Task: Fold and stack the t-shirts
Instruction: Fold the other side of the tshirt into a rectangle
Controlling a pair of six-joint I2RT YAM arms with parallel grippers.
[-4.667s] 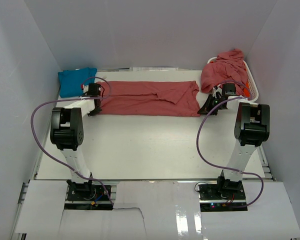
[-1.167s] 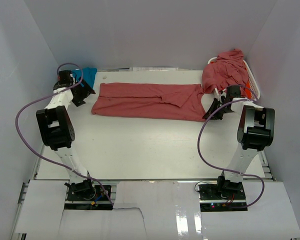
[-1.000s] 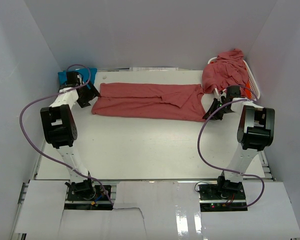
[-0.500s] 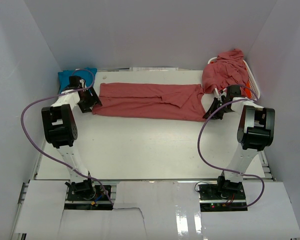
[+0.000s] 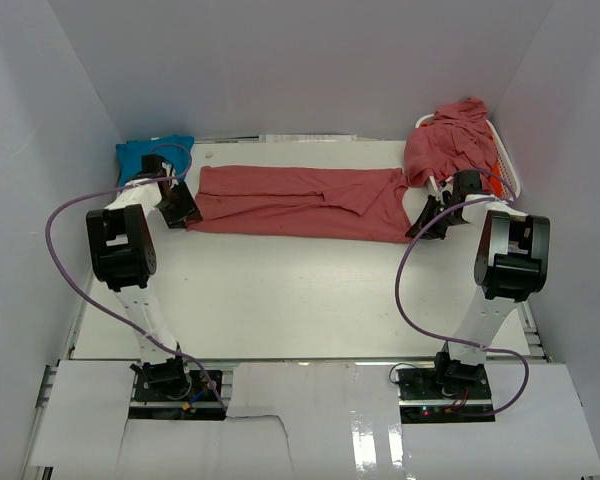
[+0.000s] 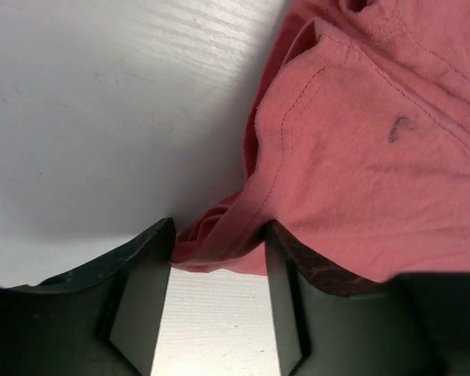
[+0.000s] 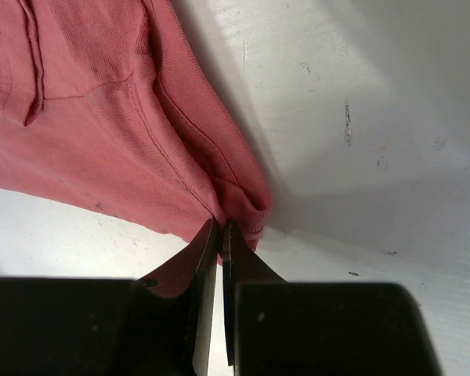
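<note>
One t-shirt (image 5: pixel 300 200), pinched by closed right fingers (image 7: pixel 202 298), could be lost by open left fingers (image 6: pixel 133 305) at 9 o'clock if shut too shallowly.

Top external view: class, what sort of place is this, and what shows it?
Likely a robot test cell for cloth folding: white panels box in a white table, the left arm and right arm are bolted at its near edge, and a rose-red t-shirt lies beside a basket heaped with more shirts.

One rose-red shirt (image 5: pixel 300 203) partly folded; one turquoise shirt (image 5: pixel 140 156), ten o'clock; one basket (image 5: pixel 507 168), two o'clock, its rose-red heap (image 5: pixel 448 140) uncountable.
</note>
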